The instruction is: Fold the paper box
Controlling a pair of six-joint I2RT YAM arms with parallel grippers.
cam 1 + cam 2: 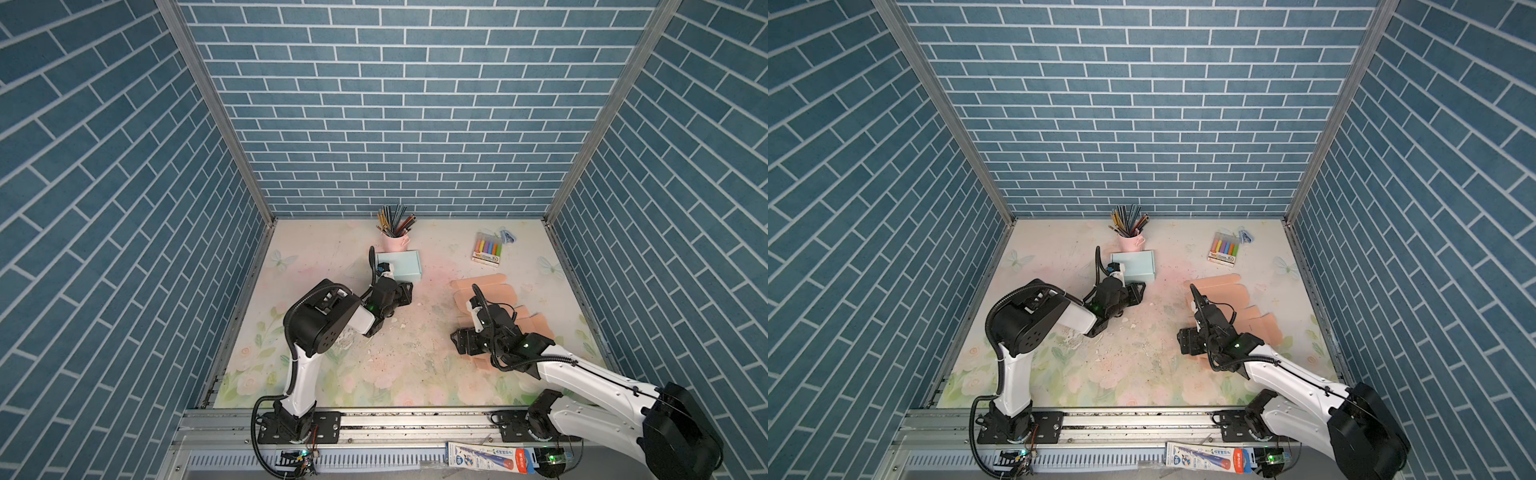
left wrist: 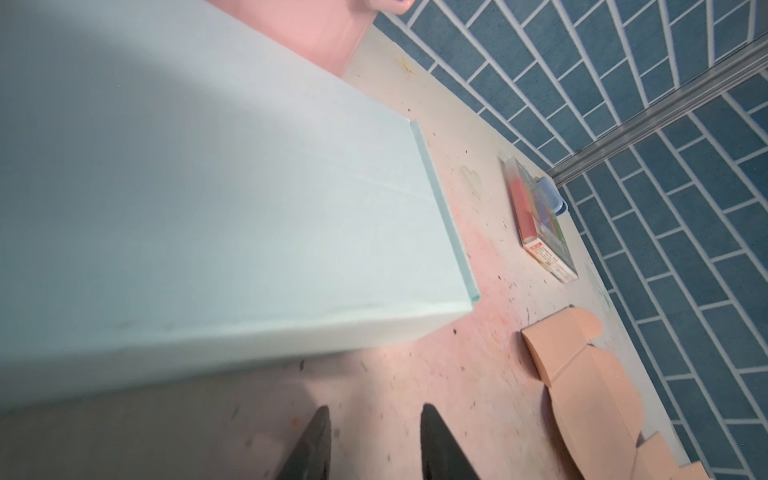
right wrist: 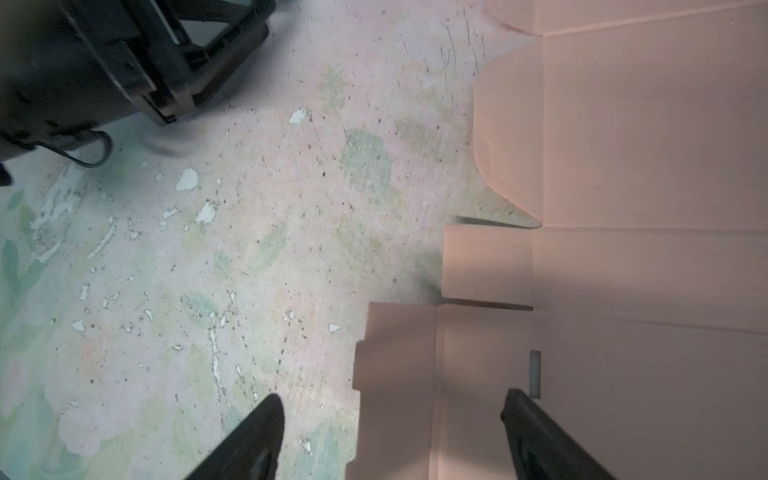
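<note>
We note left gripper [image 2: 374,415] part-spread, empty; blue box [image 1: 402,266] at its 12 o'clock in top view. Right gripper [image 3: 392,399] spread wide over pink box blank [image 3: 644,166] edge.

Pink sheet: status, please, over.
Left gripper open, empty, beside blue box. Right gripper open over flap of pink sheet. Sheet not yet folded. Nothing in the way.

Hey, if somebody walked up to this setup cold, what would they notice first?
Probably the peach cardboard blank lying unfolded on the right of the floral table, with the open right gripper low over its near edge. Next, the folded-up pale blue box at the back beside the pink cup of pencils, with the open left gripper just in front of it.
</note>
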